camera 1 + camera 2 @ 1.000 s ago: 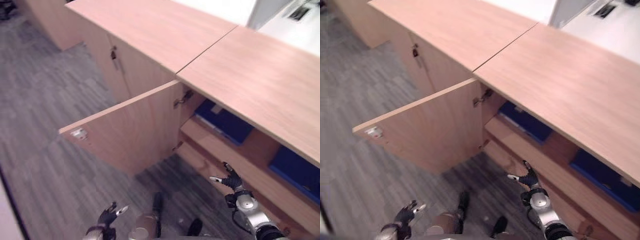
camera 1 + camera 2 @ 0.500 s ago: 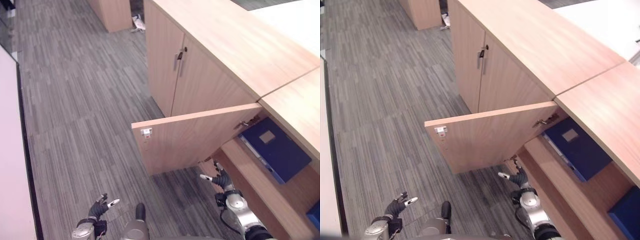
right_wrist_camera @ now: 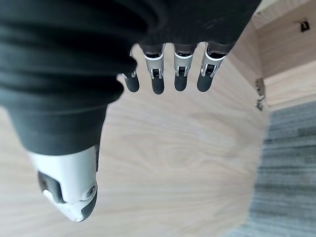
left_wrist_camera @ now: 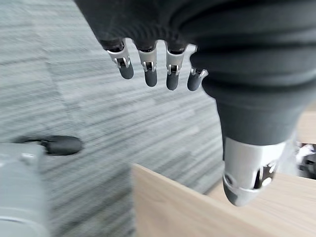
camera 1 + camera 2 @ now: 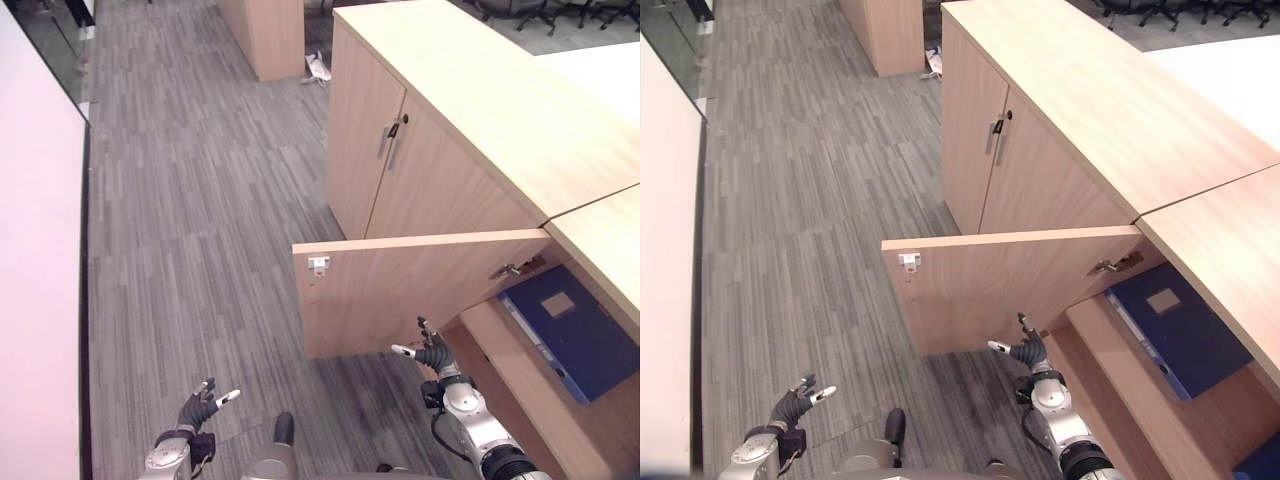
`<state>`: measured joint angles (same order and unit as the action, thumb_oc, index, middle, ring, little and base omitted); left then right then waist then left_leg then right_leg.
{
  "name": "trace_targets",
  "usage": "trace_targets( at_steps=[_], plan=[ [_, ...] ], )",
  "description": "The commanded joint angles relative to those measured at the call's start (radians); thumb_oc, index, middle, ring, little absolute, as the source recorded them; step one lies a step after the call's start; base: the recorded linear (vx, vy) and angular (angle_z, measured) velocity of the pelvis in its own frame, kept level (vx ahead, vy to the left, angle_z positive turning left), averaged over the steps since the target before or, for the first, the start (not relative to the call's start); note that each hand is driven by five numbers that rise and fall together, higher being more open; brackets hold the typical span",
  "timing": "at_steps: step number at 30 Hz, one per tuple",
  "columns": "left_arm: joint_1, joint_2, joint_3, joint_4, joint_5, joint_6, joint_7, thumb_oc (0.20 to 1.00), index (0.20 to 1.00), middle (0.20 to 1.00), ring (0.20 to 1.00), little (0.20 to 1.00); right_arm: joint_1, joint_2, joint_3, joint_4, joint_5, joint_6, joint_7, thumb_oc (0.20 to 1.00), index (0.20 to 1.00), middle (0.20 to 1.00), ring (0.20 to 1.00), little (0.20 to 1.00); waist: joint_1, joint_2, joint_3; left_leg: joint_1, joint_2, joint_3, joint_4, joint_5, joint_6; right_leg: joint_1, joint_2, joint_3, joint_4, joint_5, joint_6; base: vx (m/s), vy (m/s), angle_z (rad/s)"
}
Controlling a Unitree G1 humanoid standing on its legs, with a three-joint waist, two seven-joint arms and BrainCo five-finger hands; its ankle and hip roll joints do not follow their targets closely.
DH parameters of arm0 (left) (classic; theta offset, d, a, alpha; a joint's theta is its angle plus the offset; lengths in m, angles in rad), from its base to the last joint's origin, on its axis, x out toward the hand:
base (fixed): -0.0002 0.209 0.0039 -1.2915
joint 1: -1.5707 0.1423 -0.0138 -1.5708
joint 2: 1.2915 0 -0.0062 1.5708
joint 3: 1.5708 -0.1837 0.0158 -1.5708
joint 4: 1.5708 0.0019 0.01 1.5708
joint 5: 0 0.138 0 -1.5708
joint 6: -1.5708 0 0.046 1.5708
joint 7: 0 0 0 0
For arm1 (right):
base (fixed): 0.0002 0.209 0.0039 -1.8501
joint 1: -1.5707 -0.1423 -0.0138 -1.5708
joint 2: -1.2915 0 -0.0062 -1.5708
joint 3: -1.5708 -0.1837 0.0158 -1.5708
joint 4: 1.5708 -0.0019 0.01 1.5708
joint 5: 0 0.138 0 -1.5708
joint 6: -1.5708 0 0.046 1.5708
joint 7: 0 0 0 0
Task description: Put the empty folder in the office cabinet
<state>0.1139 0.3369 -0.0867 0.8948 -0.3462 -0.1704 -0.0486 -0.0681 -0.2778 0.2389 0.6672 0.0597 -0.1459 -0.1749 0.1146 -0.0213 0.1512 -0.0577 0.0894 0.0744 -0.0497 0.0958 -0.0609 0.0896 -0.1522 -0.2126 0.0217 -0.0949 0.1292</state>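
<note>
In the left eye view, a long wooden cabinet point(image 5: 470, 120) runs along the right side above a grey striped carpet floor point(image 5: 190, 200), and one cabinet door point(image 5: 410, 285) stands swung wide open. Behind that door a blue folder point(image 5: 565, 325) lies flat on a shelf point(image 5: 520, 385) inside the cabinet. The right robot hand point(image 5: 432, 355) hangs just in front of the lower edge of the open door, fingers spread and holding nothing, while the left robot hand point(image 5: 200, 408) hovers low over the floor, well apart from the cabinet, also loosely spread. The right eye view gives the same layout, with a second patch of blue point(image 5: 1258, 466) at the lower right that may be another folder, though too little of it shows to be sure. In the left wrist view, the left robot hand's fingers point(image 4: 148, 66) hang straight and empty over the carpet, with a pale wooden edge point(image 4: 197, 207) beyond. In the right wrist view, the right robot hand's fingers point(image 3: 168, 74) are straight and relaxed, facing a wooden panel point(image 3: 187, 163), empty.
</note>
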Motion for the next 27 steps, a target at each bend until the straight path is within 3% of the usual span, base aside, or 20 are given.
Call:
trace_targets(
  at_steps=[1, 2, 6, 11, 13, 15, 16, 17, 21, 25, 27],
  plan=[
    [-0.039, 0.014, -0.002, -0.021, -0.025, -0.038, 0.01, 1.0, 1.0, 1.0, 1.0, 1.0, -0.004, -0.044, 0.0, -0.072, 0.03, -0.035, 0.002, 1.0, 1.0, 1.0, 1.0, 1.0, 0.039, -0.013, -0.025, -0.004, -0.004, -0.024, 0.046, -0.046, 0.003, 0.007, -0.011, -0.032, 0.048, 0.02, 0.051, -0.02, -0.15, 0.03],
    [-0.039, 0.014, -0.002, -0.021, -0.025, -0.038, 0.011, 1.0, 1.0, 1.0, 1.0, 1.0, -0.003, -0.044, 0.0, -0.072, 0.03, -0.035, 0.002, 1.0, 1.0, 1.0, 1.0, 1.0, 0.038, -0.012, -0.025, -0.003, -0.003, -0.025, 0.045, -0.045, 0.002, 0.009, -0.01, -0.033, 0.045, 0.021, 0.05, -0.05, -0.224, 0.0],
    [-0.027, -0.021, -0.001, -0.038, -0.057, -0.042, 0.014, 1.0, 1.0, 1.0, 1.0, 1.0, 0.001, -0.073, -0.001, -0.082, 0.035, -0.041, 0.001, 1.0, 1.0, 1.0, 1.0, 1.0, 0.042, 0.018, -0.011, -0.014, 0.045, -0.045, 0.024, 0.025, -0.058, 0.068, 0.023, -0.061, -0.059, 0.021, 0.031, -0.06, -0.224, 0.04],
    [-0.063, -0.06, -0.01, -0.044, -0.092, -0.051, 0.03, 1.0, 1.0, 1.0, 1.0, 1.0, -0.015, -0.112, -0.004, -0.078, 0.032, -0.04, -0.013, 1.0, 1.0, 1.0, 1.0, 1.0, 0.027, 0.059, 0.022, -0.067, 0.073, -0.051, 0.011, 0.105, -0.113, 0.075, 0.025, -0.105, -0.098, 0.022, 0.021, -0.15, -0.082, 0.16],
    [-0.071, -0.071, -0.006, -0.053, -0.108, -0.056, 0.03, 1.0, 1.0, 1.0, 1.0, 1.0, -0.024, -0.129, -0.003, -0.069, 0.021, -0.035, -0.016, 1.0, 1.0, 1.0, 1.0, 1.0, 0.012, 0.059, 0.028, -0.069, 0.079, -0.027, 0.034, 0.079, -0.106, 0.051, 0.006, -0.121, -0.095, 0.038, 0.016, -0.28, -0.021, 0.33],
    [-0.056, -0.081, 0.0, -0.069, -0.106, -0.056, 0.027, 1.0, 1.0, 1.0, 1.0, 1.0, -0.012, -0.141, -0.014, -0.066, 0.02, -0.034, -0.013, 1.0, 1.0, 1.0, 1.0, 1.0, -0.031, 0.055, 0.011, -0.008, 0.067, 0.002, 0.146, -0.021, -0.085, -0.01, -0.029, -0.139, -0.077, 0.072, 0.006, -0.34, -0.01, 0.14],
    [-0.056, -0.081, 0.0, -0.069, -0.106, -0.056, 0.027, 1.0, 1.0, 1.0, 1.0, 1.0, -0.012, -0.141, -0.014, -0.066, 0.02, -0.034, -0.013, 1.0, 1.0, 1.0, 1.0, 1.0, -0.031, 0.055, 0.011, -0.008, 0.067, 0.002, 0.146, -0.021, -0.085, -0.01, -0.029, -0.139, -0.077, 0.072, 0.006, -0.22, -0.003, -0.03],
    [-0.046, -0.087, 0.007, -0.064, -0.102, -0.053, 0.025, 1.0, 1.0, 1.0, 1.0, 1.0, 0.0, -0.139, -0.022, -0.071, 0.018, -0.033, -0.008, 1.0, 1.0, 1.0, 1.0, 1.0, -0.049, 0.056, 0.002, 0.04, 0.051, 0.007, 0.19, -0.064, -0.082, -0.029, -0.033, -0.142, -0.065, 0.077, -0.002, -0.13, 0.005, 0.12],
    [-0.046, -0.095, 0.007, -0.048, -0.097, -0.05, 0.024, 1.0, 1.0, 1.0, 1.0, 1.0, 0.009, -0.137, -0.038, -0.062, 0.025, -0.029, -0.006, 1.0, 1.0, 1.0, 1.0, 1.0, -0.069, 0.056, -0.002, 0.084, 0.031, 0.0, 0.228, -0.102, -0.082, -0.05, -0.041, -0.154, -0.04, 0.086, -0.006, -0.1, 0.04, 0.33],
    [-0.033, -0.089, -0.015, -0.068, -0.065, -0.04, 0.017, 1.0, 1.0, 1.0, 1.0, 1.0, 0.031, -0.118, -0.074, -0.06, 0.038, -0.021, -0.007, 1.0, 1.0, 1.0, 1.0, 1.0, -0.083, 0.053, -0.016, 0.122, 0.006, 0.024, 0.166, -0.177, -0.047, -0.053, -0.064, -0.174, -0.002, 0.106, 0.007, -0.02, 0.107, 0.31],
    [-0.032, -0.088, -0.019, -0.07, -0.059, -0.037, 0.015, 1.0, 1.0, 1.0, 1.0, 1.0, 0.038, -0.113, -0.083, -0.066, 0.04, -0.018, -0.007, 1.0, 1.0, 1.0, 1.0, 1.0, -0.085, 0.052, -0.018, 0.131, -0.003, 0.02, 0.147, -0.182, -0.039, -0.058, -0.072, -0.176, 0.009, 0.114, 0.011, -0.04, 0.156, 0.31]
  ],
)
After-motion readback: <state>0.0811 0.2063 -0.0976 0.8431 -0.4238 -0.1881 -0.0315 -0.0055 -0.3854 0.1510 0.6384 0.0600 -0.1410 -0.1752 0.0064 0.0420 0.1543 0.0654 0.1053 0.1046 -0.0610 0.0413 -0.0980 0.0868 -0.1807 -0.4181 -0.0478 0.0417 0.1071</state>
